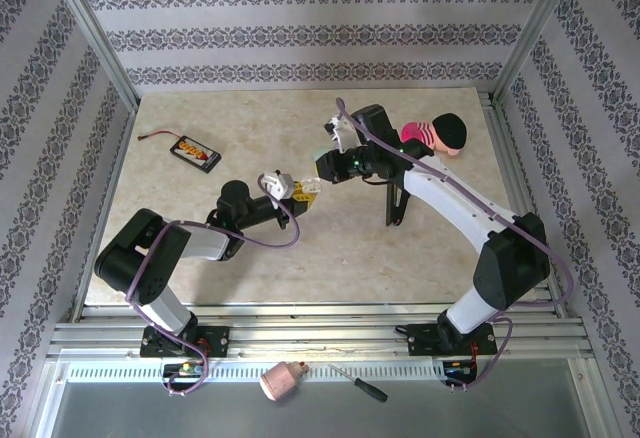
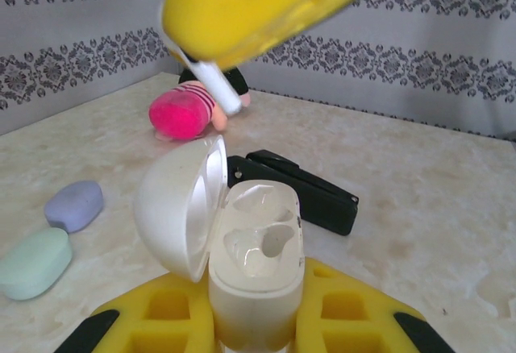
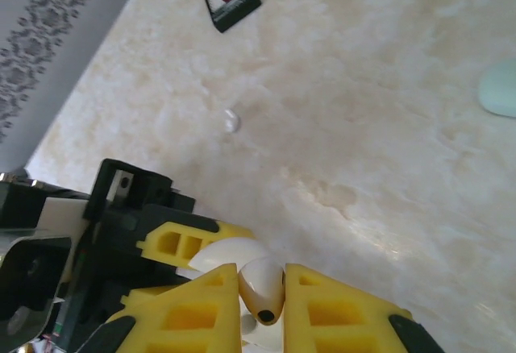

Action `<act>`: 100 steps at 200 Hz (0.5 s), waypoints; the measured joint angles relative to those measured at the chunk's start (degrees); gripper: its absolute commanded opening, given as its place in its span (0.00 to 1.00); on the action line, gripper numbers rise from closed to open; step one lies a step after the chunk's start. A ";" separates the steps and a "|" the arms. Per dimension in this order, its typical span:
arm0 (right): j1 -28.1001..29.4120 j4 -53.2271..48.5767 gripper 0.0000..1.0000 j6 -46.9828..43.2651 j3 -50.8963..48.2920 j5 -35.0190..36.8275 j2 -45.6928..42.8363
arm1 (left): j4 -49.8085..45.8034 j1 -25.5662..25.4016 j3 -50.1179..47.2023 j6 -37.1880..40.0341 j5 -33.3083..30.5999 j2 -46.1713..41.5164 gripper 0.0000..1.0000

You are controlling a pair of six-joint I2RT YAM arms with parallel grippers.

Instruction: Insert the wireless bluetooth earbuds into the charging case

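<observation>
Earbud (image 3: 262, 290) seemingly pinched in right gripper (image 3: 263, 285).

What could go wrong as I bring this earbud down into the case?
The earbud is held at the very tip of the right gripper; it may twist or slip on contact. The case, gripped low by the left gripper, could tip under a push. The open lid stands close beside the slots and might get struck.
</observation>
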 measured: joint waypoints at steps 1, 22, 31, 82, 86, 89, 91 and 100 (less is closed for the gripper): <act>0.00 0.15 0.15 0.09 -0.11 -0.11 -0.02 | 0.00 0.00 0.04 -0.04 -0.04 0.00 0.00; 0.00 4.63 0.15 1.99 -2.84 -2.32 -0.50 | 0.00 0.00 1.18 -1.62 -0.85 0.00 0.00; 0.00 5.86 0.15 2.56 -3.41 -2.82 -0.55 | -0.02 0.00 1.49 -2.36 -1.18 0.00 0.00; -0.04 9.40 0.15 3.61 -5.03 -3.91 -0.94 | 0.00 0.00 2.23 -6.27 -2.89 0.00 0.00; -0.04 9.55 0.15 3.58 -5.07 -3.93 -0.94 | 0.00 0.00 2.25 -6.51 -2.95 0.00 0.00; -0.04 9.62 0.15 3.61 -5.09 -3.93 -0.94 | 0.00 0.00 2.25 -6.67 -2.99 0.00 0.00; -0.04 9.64 0.15 3.61 -5.09 -3.93 -0.94 | -0.02 0.00 2.25 -6.78 -3.10 0.00 0.00; -0.04 9.94 0.15 3.58 -5.27 -3.93 -0.94 | -0.02 0.00 2.25 -7.21 -3.32 0.00 0.00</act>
